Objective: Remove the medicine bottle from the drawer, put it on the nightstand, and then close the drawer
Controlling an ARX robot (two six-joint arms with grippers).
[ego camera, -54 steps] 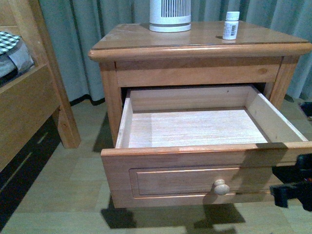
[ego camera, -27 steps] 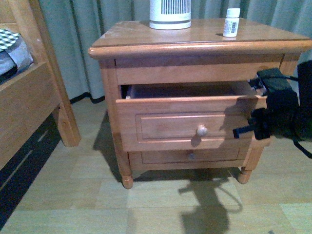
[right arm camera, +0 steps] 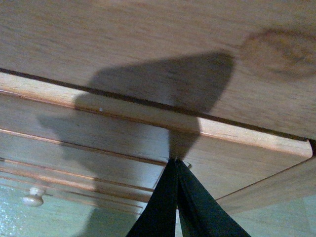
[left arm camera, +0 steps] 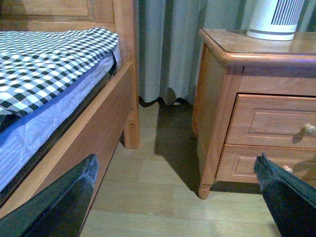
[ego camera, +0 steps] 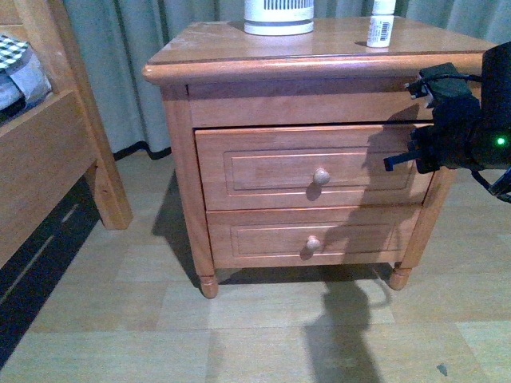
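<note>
The medicine bottle (ego camera: 381,29), small and white, stands upright on the back right of the nightstand (ego camera: 239,57) top. The drawer (ego camera: 263,163), the taller upper one, sits flush in the cabinet, its round knob (ego camera: 321,176) at the centre. My right gripper (ego camera: 390,165) is shut, with its tips (right arm camera: 174,161) pressed on the right part of the drawer front (right arm camera: 98,143). My left gripper (left arm camera: 176,159) hangs open above the floor between the bed and the nightstand (left arm camera: 217,98), holding nothing. It is out of the front view.
A white ribbed tower appliance (ego camera: 278,17) stands at the back of the nightstand top. The shallower lower drawer (ego camera: 311,239) is shut. A wooden bed frame (ego camera: 48,167) with a checked cover (left arm camera: 44,59) is to the left. Grey curtains (ego camera: 120,72) hang behind.
The drawer went from wide open to fully shut. My right gripper moved up and forward against its front, pushing it in.
</note>
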